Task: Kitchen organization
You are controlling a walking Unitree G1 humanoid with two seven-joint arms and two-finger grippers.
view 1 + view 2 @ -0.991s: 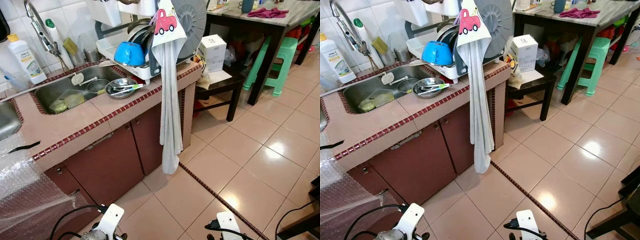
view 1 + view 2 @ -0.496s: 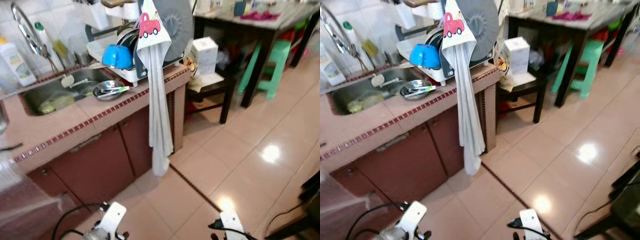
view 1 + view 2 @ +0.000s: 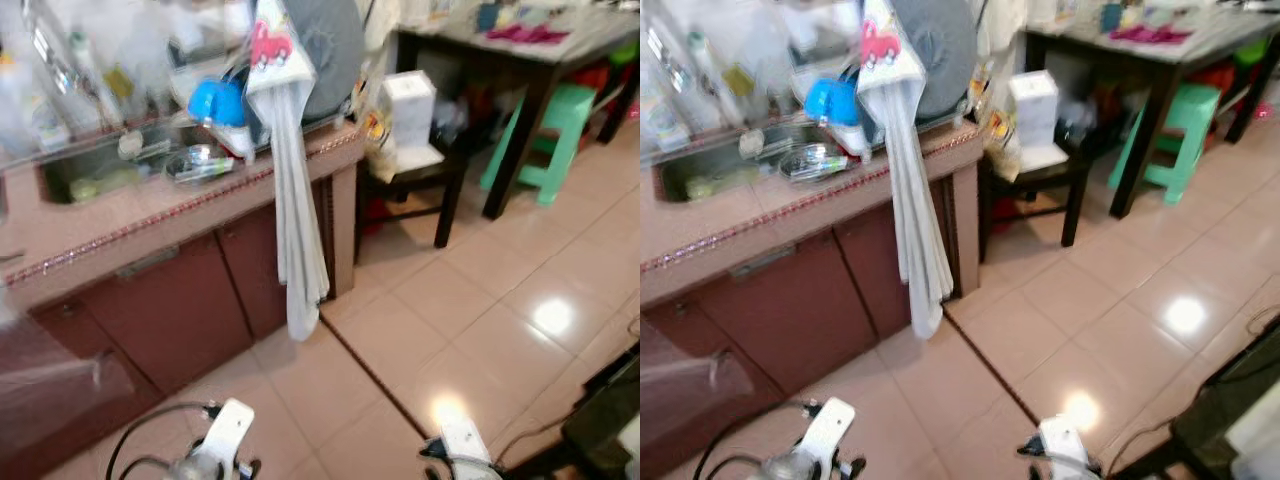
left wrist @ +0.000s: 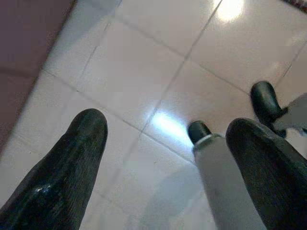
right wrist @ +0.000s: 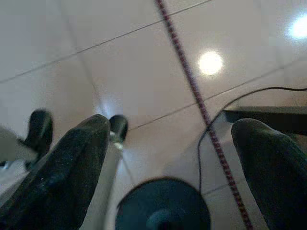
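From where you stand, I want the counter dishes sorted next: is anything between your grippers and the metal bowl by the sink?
Nothing solid visibly blocks it. Both arms hang low over the floor tiles, left gripper and right gripper open. The metal bowl sits on the counter, left of the hanging towel.

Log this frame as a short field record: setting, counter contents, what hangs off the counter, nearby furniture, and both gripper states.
setting: kitchen, tiled floor, head views blurred
counter: sink, blue bowl, metal dish with utensils
hanging: long grey cloth with a red car print, draped down past the cabinet doors
furniture: dark table, green stool, white box on a low dark stand
left gripper: open, hanging idle over the floor
right gripper: open, hanging idle over the floor
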